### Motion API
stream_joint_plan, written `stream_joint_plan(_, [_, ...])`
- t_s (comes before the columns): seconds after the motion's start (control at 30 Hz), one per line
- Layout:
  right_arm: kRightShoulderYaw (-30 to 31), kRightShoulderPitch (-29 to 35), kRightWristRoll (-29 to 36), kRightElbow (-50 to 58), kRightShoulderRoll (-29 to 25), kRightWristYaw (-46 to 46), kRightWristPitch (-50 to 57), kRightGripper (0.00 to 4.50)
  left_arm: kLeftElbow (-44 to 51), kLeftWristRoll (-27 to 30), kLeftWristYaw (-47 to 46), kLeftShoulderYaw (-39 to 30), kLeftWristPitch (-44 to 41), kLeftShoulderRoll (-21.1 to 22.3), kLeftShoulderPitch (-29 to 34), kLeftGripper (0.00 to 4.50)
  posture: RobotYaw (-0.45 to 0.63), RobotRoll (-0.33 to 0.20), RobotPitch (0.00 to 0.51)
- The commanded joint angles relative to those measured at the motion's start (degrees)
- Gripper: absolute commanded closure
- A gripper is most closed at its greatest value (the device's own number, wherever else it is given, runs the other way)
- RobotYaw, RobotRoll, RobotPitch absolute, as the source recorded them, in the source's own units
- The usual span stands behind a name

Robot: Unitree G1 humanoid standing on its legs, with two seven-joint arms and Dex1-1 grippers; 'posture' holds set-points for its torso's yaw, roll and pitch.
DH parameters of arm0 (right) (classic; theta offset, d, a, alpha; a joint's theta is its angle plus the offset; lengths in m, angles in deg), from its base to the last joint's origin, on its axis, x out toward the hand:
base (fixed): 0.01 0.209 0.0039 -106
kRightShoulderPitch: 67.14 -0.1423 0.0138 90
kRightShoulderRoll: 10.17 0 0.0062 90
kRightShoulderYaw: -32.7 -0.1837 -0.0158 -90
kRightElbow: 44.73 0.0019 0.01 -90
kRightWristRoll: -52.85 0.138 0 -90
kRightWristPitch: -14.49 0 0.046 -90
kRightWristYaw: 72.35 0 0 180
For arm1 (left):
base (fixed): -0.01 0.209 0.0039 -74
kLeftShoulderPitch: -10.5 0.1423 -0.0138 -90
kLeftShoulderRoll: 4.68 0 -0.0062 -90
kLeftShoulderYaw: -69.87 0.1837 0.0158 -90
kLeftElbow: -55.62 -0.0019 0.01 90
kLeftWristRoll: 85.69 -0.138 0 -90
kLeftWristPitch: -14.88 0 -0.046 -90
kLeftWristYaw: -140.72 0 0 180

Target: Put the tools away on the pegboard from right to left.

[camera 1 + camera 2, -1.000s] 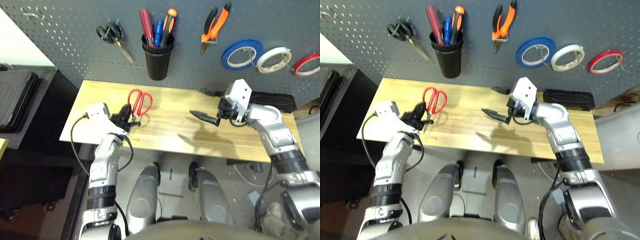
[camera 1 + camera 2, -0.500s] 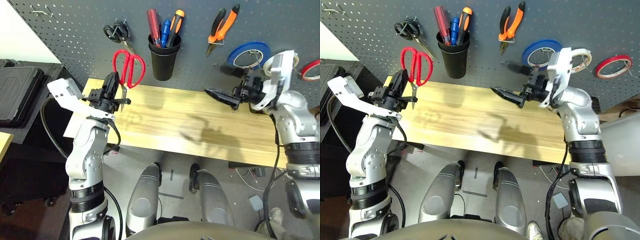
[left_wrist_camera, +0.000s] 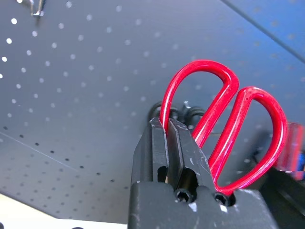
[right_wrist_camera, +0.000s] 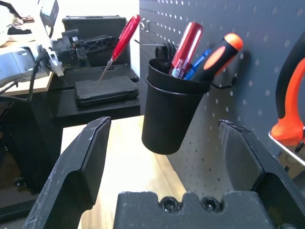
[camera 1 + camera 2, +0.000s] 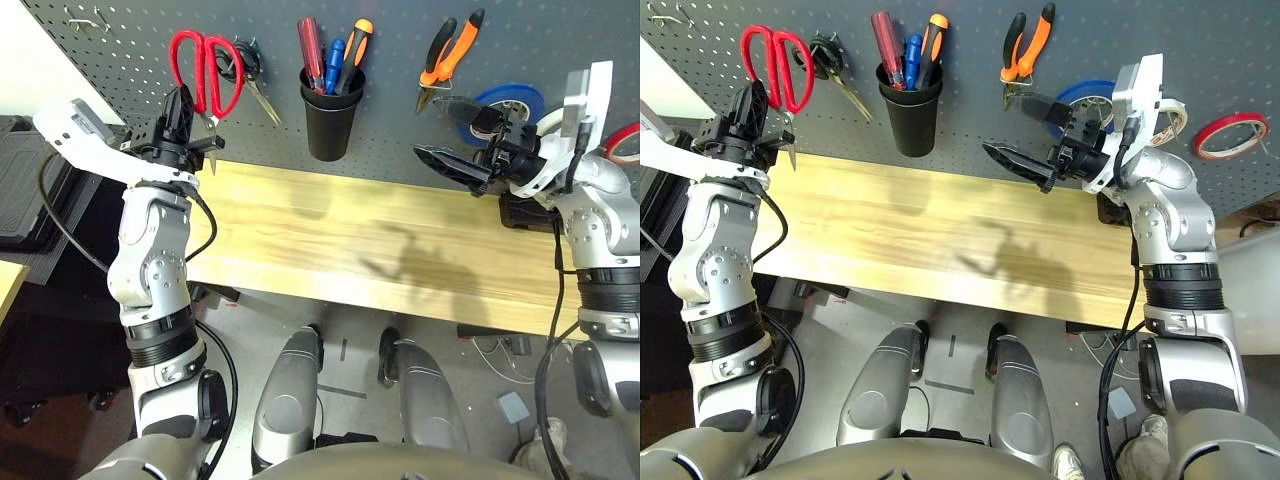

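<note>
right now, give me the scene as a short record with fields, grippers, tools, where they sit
left gripper: shut on the red-handled scissors, held up near the pegboard
right gripper: open, nothing between its fingers
black cup holder: on the pegboard, holding three handled tools
orange-and-black-handled pliers: hung on the pegboard
red tape ring: hung on the pegboard
table: below the pegboard

Open space above the wooden tabletop (image 5: pixel 330 225) between both arms, black cup holder (image 5: pixel 328 128) jutting from the pegboard (image 5: pixel 400 60) beyond.
</note>
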Motion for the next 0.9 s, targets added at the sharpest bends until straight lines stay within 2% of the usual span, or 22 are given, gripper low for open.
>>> stream_joint_plan(0.03, [0.76,1.3,0.4,2.63,0.49,0.41,1.38,0.0,-5.27,-2.29,1.92,1.06,3.72,0.45,-1.49,4.49,0.23,0.0,0.261])
stream_joint_plan(0.27, [1.07,1.09,-0.1,3.4,1.69,0.9,1.03,0.0,-19.06,-4.91,5.36,2.03,10.1,0.26,-7.01,4.49,0.23,0.0,0.252])
stream_joint_plan(0.5, [2.34,1.18,-1.77,3.24,3.58,1.88,-1.0,0.0,-42.8,-11.03,9.55,5.14,18.43,1.77,-17.89,4.49,0.22,0.0,0.236])
stream_joint_plan(0.67, [3.1,1.81,-4.77,2.68,5.18,3.89,-4.36,0.0,-47.07,-14.04,12.75,8.1,20.48,1.78,-17.09,2.84,0.2,0.0,0.225])
stream_joint_plan(0.77, [3.35,2.64,-6.48,1.98,6.22,5.03,-6.61,0.0,-45.86,-14.59,13.32,8.82,20.79,1.64,-14.32,1.65,0.2,0.0,0.223])
stream_joint_plan(0.9, [3.86,5.05,-7.66,2.12,7.4,6.13,-8.34,0.0,-39.43,-14.24,13.83,9.61,19.32,0.78,-7.56,0.2,0.21,0.0,0.219])
